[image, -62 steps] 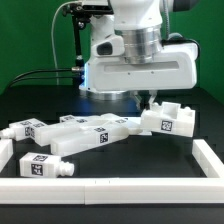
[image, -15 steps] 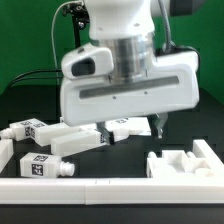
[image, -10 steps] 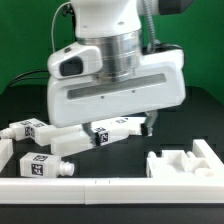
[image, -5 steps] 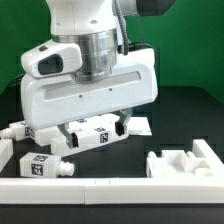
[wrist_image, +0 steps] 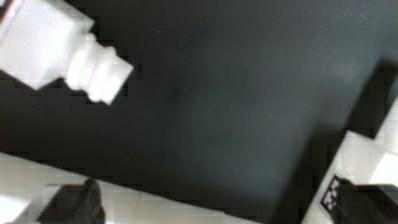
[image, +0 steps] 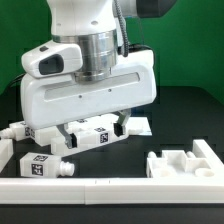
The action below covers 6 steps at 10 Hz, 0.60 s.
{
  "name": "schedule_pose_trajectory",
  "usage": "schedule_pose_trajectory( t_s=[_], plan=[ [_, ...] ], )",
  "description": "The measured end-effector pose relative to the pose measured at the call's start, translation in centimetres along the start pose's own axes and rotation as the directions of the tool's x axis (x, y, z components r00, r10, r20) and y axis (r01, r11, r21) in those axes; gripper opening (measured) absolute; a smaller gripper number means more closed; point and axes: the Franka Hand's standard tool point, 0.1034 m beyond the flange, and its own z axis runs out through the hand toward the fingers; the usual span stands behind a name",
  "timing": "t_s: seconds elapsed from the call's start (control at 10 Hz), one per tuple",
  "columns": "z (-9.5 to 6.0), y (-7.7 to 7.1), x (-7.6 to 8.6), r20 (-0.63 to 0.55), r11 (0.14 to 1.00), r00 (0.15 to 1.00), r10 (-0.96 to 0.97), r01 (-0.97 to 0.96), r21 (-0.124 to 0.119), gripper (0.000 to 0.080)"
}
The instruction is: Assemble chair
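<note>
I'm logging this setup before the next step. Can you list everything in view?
panel: 1, white, notched, front, the exterior view's right, beside the rail
bar: 1, white, tagged, front, the exterior view's left
parts: several, white, tagged, in a row from the left to the centre, partly hidden by the arm
rail: white, along the table's front and right edges
table: 1, black
backdrop: green, behind the table
arm: 1, white, over the centre
pincer: 1, dark fingers, open, with no part between them
</note>
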Motion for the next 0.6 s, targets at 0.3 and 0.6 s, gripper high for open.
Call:
schedule_pose_trajectory(
  t_s=[0.3,0.6],
  plan=[
    [-0.56,0.56,-0.06,0.0,0.98,0.98,0.197,-0.197,0.038,0.0649],
    [-0.45,0.5,-0.08,0.007,0.918,0.919,0.394,-0.394,0.047,0.0649]
  ],
)
